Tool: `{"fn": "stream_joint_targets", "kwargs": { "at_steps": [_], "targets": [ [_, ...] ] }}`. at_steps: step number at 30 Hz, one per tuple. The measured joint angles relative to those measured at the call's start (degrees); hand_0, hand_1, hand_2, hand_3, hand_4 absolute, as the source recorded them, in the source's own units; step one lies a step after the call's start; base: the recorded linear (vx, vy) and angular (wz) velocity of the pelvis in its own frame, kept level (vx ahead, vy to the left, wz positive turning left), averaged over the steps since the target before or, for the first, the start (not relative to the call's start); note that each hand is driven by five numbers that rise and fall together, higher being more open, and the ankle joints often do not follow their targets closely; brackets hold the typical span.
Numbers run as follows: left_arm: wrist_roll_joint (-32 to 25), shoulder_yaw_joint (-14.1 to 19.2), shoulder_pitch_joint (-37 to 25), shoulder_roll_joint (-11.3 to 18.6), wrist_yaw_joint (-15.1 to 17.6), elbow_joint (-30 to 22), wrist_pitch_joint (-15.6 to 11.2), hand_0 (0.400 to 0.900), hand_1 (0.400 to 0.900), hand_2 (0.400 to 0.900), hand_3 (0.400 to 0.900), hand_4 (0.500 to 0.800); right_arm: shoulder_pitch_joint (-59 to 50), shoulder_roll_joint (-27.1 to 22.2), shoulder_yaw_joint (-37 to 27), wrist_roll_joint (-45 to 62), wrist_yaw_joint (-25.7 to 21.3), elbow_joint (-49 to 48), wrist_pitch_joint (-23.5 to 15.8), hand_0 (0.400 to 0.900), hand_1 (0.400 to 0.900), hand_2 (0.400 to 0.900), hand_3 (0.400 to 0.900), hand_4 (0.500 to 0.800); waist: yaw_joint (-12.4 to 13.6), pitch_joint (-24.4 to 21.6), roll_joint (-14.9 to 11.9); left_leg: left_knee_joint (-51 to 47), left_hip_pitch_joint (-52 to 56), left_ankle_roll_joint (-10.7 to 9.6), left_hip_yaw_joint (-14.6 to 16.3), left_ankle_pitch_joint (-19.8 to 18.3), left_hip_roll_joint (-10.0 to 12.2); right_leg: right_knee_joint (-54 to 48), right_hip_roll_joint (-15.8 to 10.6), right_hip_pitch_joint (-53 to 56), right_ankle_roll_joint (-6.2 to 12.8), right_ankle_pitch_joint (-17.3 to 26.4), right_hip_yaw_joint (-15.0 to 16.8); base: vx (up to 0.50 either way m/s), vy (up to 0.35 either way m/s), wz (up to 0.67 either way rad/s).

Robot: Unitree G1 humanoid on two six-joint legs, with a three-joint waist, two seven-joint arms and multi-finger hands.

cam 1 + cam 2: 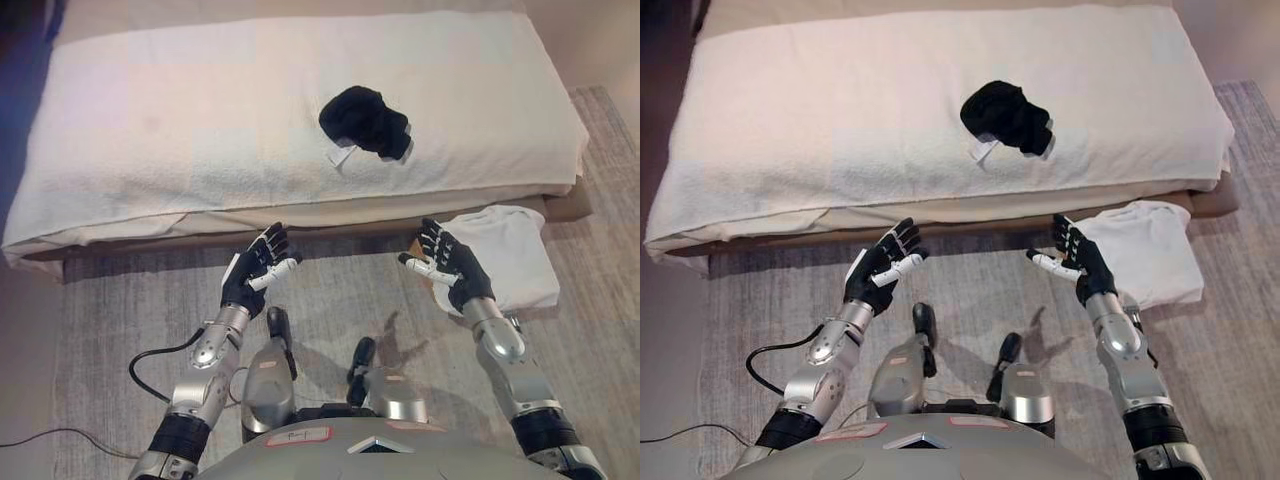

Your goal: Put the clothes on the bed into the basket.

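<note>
Both my hands are raised over the grey woven rug (120, 310), fingers spread: left hand (255, 272), right hand (450, 265). The gap between them is free. On the far side, the long bed under its cream towelling cover (200, 120) runs left to right; its near edge is the only step up. The cover's top lies open to the left and far right of a crumpled black garment (365, 120). Just right of my right hand, a white cloth (510, 250) covers the rug at the bed's near right corner.

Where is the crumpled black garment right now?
The crumpled black garment lies on the cream bed cover, right of centre near the bed's front edge, beyond both hands and closer to the right hand.
</note>
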Motion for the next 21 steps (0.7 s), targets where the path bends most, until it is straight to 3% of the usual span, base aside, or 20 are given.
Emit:
{"fn": "stream_joint_targets", "kwargs": {
  "at_steps": [2, 3, 4, 6, 7, 8, 9, 13, 14, 15, 17, 18, 20, 21],
  "targets": [
    [-0.3, 0.1, -0.2, 2.0, 0.7, -0.2, -0.1, 0.9, 0.9, 0.9, 0.9, 0.8, -0.3, 1.6, 1.0, 0.0, 0.0, 0.1, 0.0, 0.9, 0.9, 0.9, 0.9, 0.8, -0.3, -0.4, -1.9, 1.7, -0.1, 0.9, 0.5, 0.6, -1.5, 13.3, -3.3, -1.6, 0.93, -6.1, -0.7, 0.37, 0.192, -0.05],
    [-0.7, 0.2, -0.2, 3.2, 1.0, -0.5, -0.4, 0.9, 0.9, 0.9, 0.9, 0.8, -0.4, 2.5, 1.3, -0.1, 0.2, 0.3, 0.0, 0.9, 0.9, 0.9, 0.9, 0.8, 0.9, -0.9, -3.9, 3.0, -0.3, 1.2, 1.6, 1.0, -2.9, 12.4, -5.0, -0.2, 2.28, -9.1, 0.0, 0.37, 0.214, 0.03],
    [-1.1, 0.2, -0.7, 4.0, 1.2, -0.5, -0.4, 0.9, 0.9, 0.9, 0.9, 0.8, -1.1, 3.6, 1.3, 0.0, -0.1, 0.9, 0.0, 0.9, 0.9, 0.9, 0.9, 0.8, 1.1, -0.7, -4.4, 5.3, -0.5, 2.5, 1.6, 0.7, -3.8, 10.9, -5.3, 1.5, 2.72, -9.4, -0.4, 0.34, 0.262, 0.01],
    [-1.2, 0.2, -1.2, 4.6, 1.3, -0.5, -0.6, 0.9, 0.9, 0.9, 0.9, 0.8, -1.9, 4.2, 1.9, -0.1, -0.3, 1.0, -0.1, 0.9, 0.9, 0.9, 0.9, 0.8, 1.4, -1.3, -5.1, 6.3, -0.4, 6.5, 1.4, -0.1, -5.4, 11.5, -7.0, 2.1, 3.34, -9.6, -0.8, 0.34, 0.338, 0.12],
    [-1.2, 0.2, -1.7, 5.0, 1.6, -0.4, -0.7, 0.9, 0.9, 0.9, 0.9, 0.8, -2.1, 4.9, 2.0, 0.0, -0.4, 1.1, -0.1, 0.9, 0.9, 0.9, 0.9, 0.8, 1.4, -1.5, -6.6, 6.7, -0.2, 8.6, 1.5, -1.5, -7.8, 12.9, -9.0, 2.2, 5.36, -9.4, -1.1, 0.34, 0.395, 0.18],
    [-1.1, 0.1, -1.8, 4.7, 2.0, -0.3, -0.7, 0.9, 0.9, 0.9, 0.9, 0.8, -2.6, 4.6, 2.7, -0.1, -0.6, 1.2, -0.1, 0.9, 0.9, 0.9, 0.9, 0.8, 1.3, -1.9, -6.4, 5.8, 0.6, 10.4, 0.9, 0.1, -8.2, 16.7, -10.4, 0.6, 6.25, -10.1, -0.9, 0.19, 0.298, 0.11],
    [-1.1, 0.1, -2.1, 5.0, 2.2, -0.4, -0.6, 0.9, 0.9, 0.9, 0.9, 0.8, -2.8, 5.0, 3.1, 0.0, -0.8, 1.2, -0.1, 0.9, 0.9, 0.9, 0.9, 0.8, 0.9, -2.2, -7.0, 6.5, 0.7, 10.5, 1.1, -1.9, -9.8, 19.4, -11.7, -0.2, 6.48, -8.8, -0.2, 0.29, 0.43, 0.18],
    [-1.1, 0.1, -3.8, 7.0, 3.0, -0.5, -0.8, 0.9, 0.9, 0.9, 0.9, 0.8, -4.8, 5.8, 4.2, -0.1, -0.9, 1.7, 0.0, 0.9, 0.9, 0.9, 0.9, 0.8, -0.6, -1.7, -6.8, 6.3, 4.1, 13.9, 0.9, -1.9, -11.0, 39.0, -17.2, -7.5, 7.56, -5.4, 0.4, 0.3, 0.315, 0.0],
    [-1.1, 0.2, -3.8, 7.3, 3.6, -0.6, -0.9, 0.9, 0.9, 0.9, 0.9, 0.8, -4.8, 5.9, 4.3, -0.1, -0.9, 1.6, 0.0, 0.9, 0.9, 0.9, 0.9, 0.8, -0.7, -1.5, -6.6, 5.4, 6.4, 15.0, 1.1, -4.1, -11.2, 41.2, -18.0, -7.6, 7.44, -0.3, -0.3, 0.31, 0.153, -0.03],
    [-1.1, 0.3, -3.5, 7.4, 3.9, -0.6, -0.9, 0.9, 0.9, 0.9, 0.9, 0.8, -4.7, 6.0, 4.5, -0.1, -0.8, 1.6, -0.1, 0.9, 0.9, 0.9, 0.9, 0.8, -0.7, -1.2, -5.8, 4.3, 8.7, 15.3, 1.4, -3.4, -11.1, 44.5, -18.6, -8.5, 7.74, 2.1, 0.9, 0.26, 0.063, -0.06],
    [-1.1, 0.3, -3.8, 7.4, 3.9, -0.9, -1.6, 0.9, 0.9, 0.9, 0.9, 0.8, -4.5, 5.5, 4.6, -0.1, -0.8, 1.4, -0.1, 0.9, 0.9, 0.9, 0.9, 0.8, -0.5, -1.1, -4.7, 2.0, 11.2, 15.7, 2.0, -4.6, -10.7, 43.1, -18.6, -9.8, 9.1, -2.0, -0.3, 0.22, -0.003, -0.11],
    [-1.1, 0.6, -4.0, 7.5, 4.0, -0.9, -2.0, 0.9, 0.9, 0.9, 0.9, 0.8, -4.9, 5.5, 4.5, -0.1, -0.8, 1.4, -0.1, 0.9, 0.9, 0.9, 0.9, 0.8, -0.5, -1.0, -4.8, 1.7, 11.4, 15.2, 2.6, -4.0, -10.8, 39.6, -18.6, -10.1, 8.65, -2.4, -1.8, 0.19, -0.064, -0.19],
    [-1.1, 0.4, -5.0, 6.9, 4.2, -0.4, -1.9, 0.9, 0.9, 0.9, 0.9, 0.8, -5.1, 4.7, 4.4, -0.1, -1.1, 1.6, -0.1, 0.9, 0.9, 0.9, 0.9, 0.8, -0.7, -0.5, -3.9, 1.2, 11.8, 15.1, 3.1, -3.8, -10.7, 25.8, -18.1, -9.6, 8.33, -2.3, -8.1, 0.2, -0.12, -0.18],
    [-1.1, 0.4, -5.4, 6.6, 4.4, -0.2, -1.9, 0.9, 0.9, 0.9, 0.9, 0.8, -5.2, 4.5, 4.4, -0.1, -1.1, 1.6, 0.0, 0.9, 0.9, 0.9, 0.9, 0.8, -0.9, -0.1, -3.2, 1.1, 11.8, 15.1, 3.2, -3.8, -10.6, 19.2, -18.5, -9.8, 8.54, -1.2, -9.3, 0.21, -0.14, 0.0]
  ]
}}
